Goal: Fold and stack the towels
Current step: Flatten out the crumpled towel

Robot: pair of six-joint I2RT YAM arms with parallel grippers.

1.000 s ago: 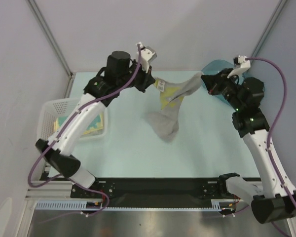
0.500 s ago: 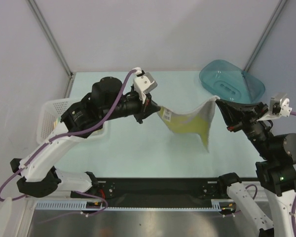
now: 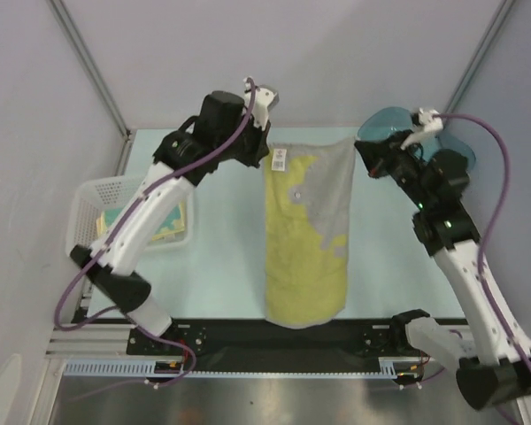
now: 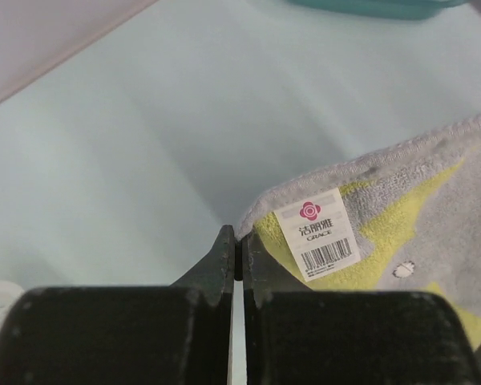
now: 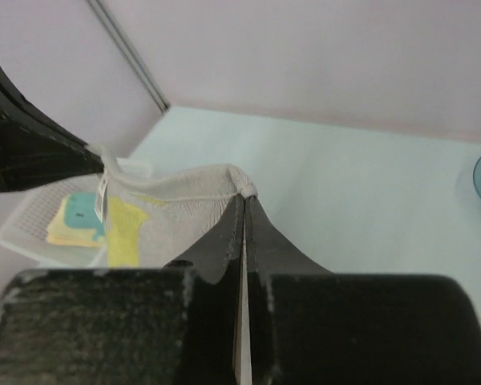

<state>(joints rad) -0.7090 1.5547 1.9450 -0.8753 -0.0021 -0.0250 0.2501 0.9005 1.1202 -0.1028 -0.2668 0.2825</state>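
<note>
Laying out flat, by the look of it. Near hem of the beige-grey towel [image 3: 305, 252] is swung out in the air above the tabletop [image 3: 221, 261], toward the black base rail [image 3: 248, 335]. Cloth runs straight back from there, yellow patches up, no big wrinkles.

White mesh basket [image 3: 81, 205] off to the left at mid-depth, other towels [image 3: 170, 223] inside, yellow/teal.

Far hem is the held end. Left gripper [image 3: 267, 162] is pinched tight on the far-left corner, just beside the barcode label [image 4: 317, 233]. Right gripper [image 3: 358, 152] is pinched tight on the far-right corner. My read: two corner grips keep that hem taut so the cloth spreads out in the air. The far hem is held well above the tabletop.

Teal tub [image 3: 378, 124] behind the right gripper, not involved.

Likely next: lower far hem to the tabletop and let go. Risk: a corner slipping out of so thin a pinch.
</note>
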